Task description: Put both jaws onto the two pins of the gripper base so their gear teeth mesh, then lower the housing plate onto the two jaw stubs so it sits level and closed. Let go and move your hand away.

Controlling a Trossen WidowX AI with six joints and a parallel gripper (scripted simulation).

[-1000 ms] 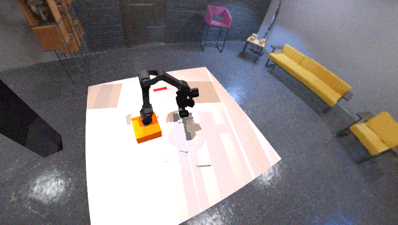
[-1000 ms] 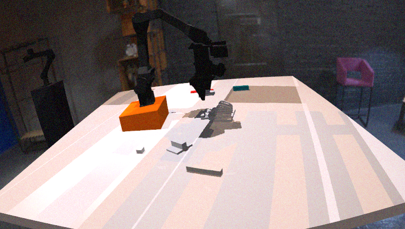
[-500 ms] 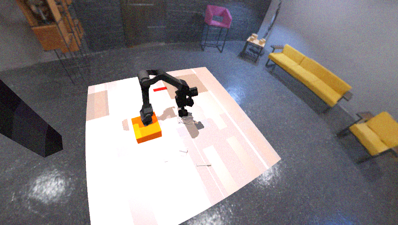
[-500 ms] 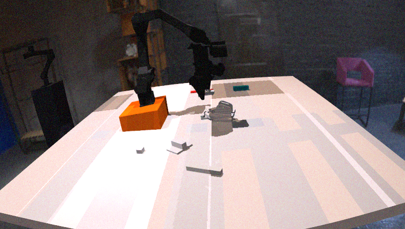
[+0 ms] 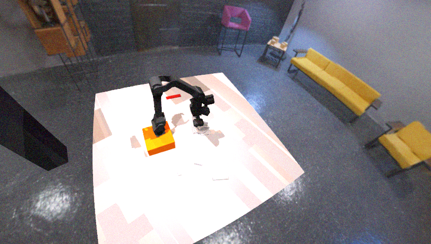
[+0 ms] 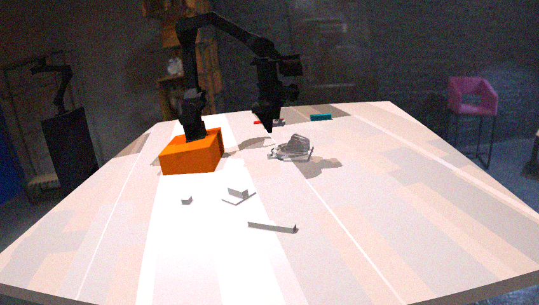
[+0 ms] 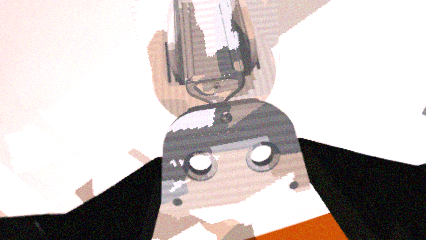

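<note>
The housing plate [image 7: 230, 172], apparently thin, stiff and possibly slippery, is gripped by its opposite side edges, best kept there, between the gripper's fingertips [image 5: 197, 123] [image 6: 269, 130], above and just beside the jaw assembly [image 5: 202, 129] [image 6: 293, 149] [image 7: 212, 55].
</note>
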